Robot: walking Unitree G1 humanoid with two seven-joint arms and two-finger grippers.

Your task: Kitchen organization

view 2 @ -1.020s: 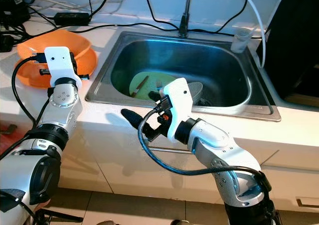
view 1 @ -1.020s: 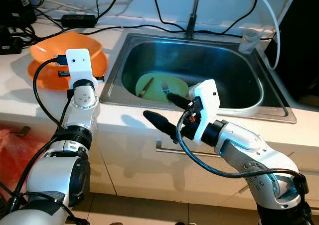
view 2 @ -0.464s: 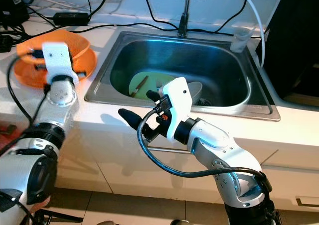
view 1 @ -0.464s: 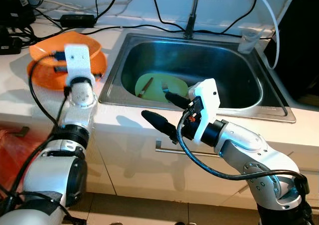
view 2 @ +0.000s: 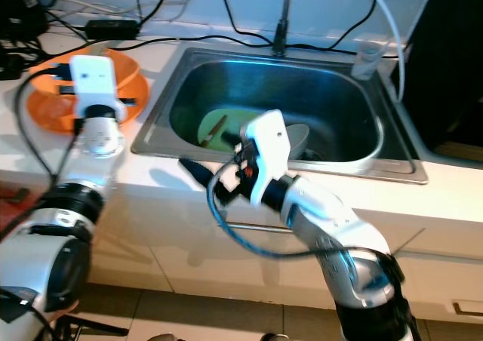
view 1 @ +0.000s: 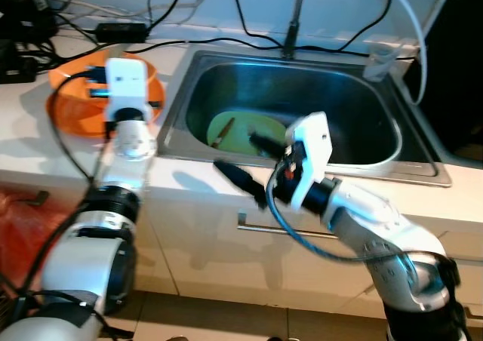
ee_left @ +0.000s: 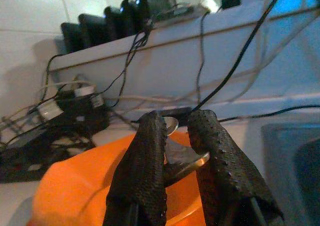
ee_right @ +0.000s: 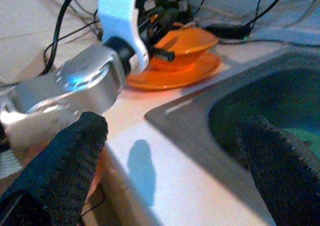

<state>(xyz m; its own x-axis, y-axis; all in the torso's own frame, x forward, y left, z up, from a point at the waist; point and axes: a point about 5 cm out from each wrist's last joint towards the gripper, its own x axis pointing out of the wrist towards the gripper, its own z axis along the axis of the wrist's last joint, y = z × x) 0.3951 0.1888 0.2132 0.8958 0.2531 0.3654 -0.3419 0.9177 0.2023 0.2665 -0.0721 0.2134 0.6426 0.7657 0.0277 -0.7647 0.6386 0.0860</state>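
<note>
My left gripper (ee_left: 176,120) hangs over an orange bowl (view 1: 75,92) on the counter left of the sink, shut on a metal spoon (ee_left: 186,156) whose bowl shows between the fingers. The orange bowl sits on an orange plate (view 2: 53,115). My right gripper (view 1: 249,160) hovers open at the sink's front rim with nothing between its fingers (ee_right: 65,156). Down in the steel sink (view 1: 339,92) lies a green plate (view 1: 234,126) with a wooden stick and a fork on it, beside a grey bowl (view 2: 298,136).
A faucet (view 1: 296,16) rises behind the sink, and a clear cup (view 1: 379,60) stands at its back right corner. Black cables and a power adapter (view 1: 121,30) crowd the back of the counter. A drawer handle (view 1: 256,224) runs below the counter edge.
The left wrist has shifted slightly right and up over the orange bowl. The right arm has drifted a little and looks blurred; its fingers stay apart.
</note>
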